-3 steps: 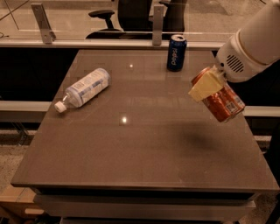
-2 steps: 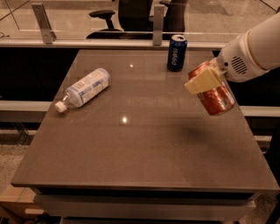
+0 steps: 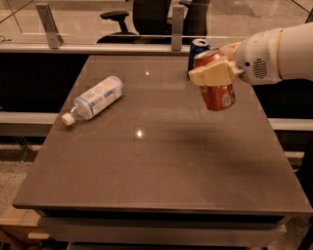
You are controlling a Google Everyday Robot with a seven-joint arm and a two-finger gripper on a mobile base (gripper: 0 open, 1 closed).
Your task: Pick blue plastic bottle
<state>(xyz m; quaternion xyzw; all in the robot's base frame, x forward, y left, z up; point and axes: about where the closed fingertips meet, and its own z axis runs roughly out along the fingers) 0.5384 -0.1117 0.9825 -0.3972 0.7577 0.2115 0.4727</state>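
The blue plastic bottle (image 3: 95, 97) lies on its side at the left of the brown table (image 3: 156, 166), its white cap pointing to the front left. My gripper (image 3: 211, 74) is at the far right, well away from the bottle. It is shut on a red soda can (image 3: 218, 95) and holds it tilted above the table. A cream finger (image 3: 208, 74) crosses the can's upper part. The white arm (image 3: 274, 49) comes in from the right edge.
A dark blue Pepsi can (image 3: 197, 48) stands at the table's back edge, just behind the held red can and partly hidden by it. A rail with metal posts (image 3: 48, 24) and an office chair (image 3: 146, 14) are behind the table.
My gripper has moved left and away from the camera with the red can, now close in front of the Pepsi can. The bottle has not moved.
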